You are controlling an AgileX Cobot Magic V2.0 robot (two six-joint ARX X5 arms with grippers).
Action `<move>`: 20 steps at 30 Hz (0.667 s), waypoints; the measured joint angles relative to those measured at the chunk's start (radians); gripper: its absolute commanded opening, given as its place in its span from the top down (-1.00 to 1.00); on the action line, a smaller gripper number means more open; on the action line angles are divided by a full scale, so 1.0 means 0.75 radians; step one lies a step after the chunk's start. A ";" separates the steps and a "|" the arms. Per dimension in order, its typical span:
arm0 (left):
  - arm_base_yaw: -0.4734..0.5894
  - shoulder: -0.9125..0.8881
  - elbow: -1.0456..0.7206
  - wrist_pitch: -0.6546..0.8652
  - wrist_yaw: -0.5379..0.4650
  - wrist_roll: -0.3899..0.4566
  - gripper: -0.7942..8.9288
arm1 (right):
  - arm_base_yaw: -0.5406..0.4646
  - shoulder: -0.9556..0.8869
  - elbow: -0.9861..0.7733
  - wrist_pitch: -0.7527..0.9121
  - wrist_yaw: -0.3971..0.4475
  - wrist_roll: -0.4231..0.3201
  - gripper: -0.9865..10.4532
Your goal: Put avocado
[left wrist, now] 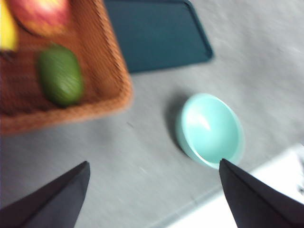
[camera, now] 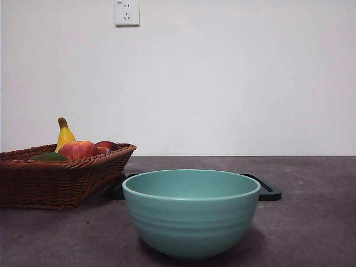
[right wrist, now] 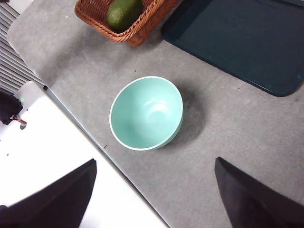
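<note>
Grey table; both tools wide, empty.

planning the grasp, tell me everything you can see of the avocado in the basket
The dark green, oval avocado has dull, slightly ridged skin and looks whole. It lies on its side inside the brown woven wicker basket, near the basket's wall, resting on the weave. In the left wrist view it lies apart from the red apple and yellow banana. From the front only a low green sliver shows above the rim. Nothing grips it; both end effectors are away from it.
</note>
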 measured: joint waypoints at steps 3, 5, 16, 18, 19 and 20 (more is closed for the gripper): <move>-0.001 0.068 0.000 0.086 -0.040 -0.002 -0.05 | 0.000 0.000 0.000 0.000 0.000 0.000 0.13; -0.004 0.126 0.005 0.147 -0.073 -0.002 -0.05 | 0.000 0.000 0.000 0.000 -0.001 0.000 0.13; -0.135 0.606 0.090 0.366 -0.388 0.004 -0.05 | 0.000 0.000 0.000 0.000 0.000 0.000 0.13; -0.163 0.689 0.112 0.393 -0.455 0.008 -0.05 | 0.000 0.000 0.000 0.000 -0.001 0.000 0.13; -0.176 0.731 0.121 0.411 -0.492 0.010 -0.05 | 0.000 0.000 0.000 0.000 0.000 0.000 0.13; -0.187 0.763 0.125 0.429 -0.522 0.014 -0.05 | 0.000 0.000 0.000 0.000 0.000 0.000 0.13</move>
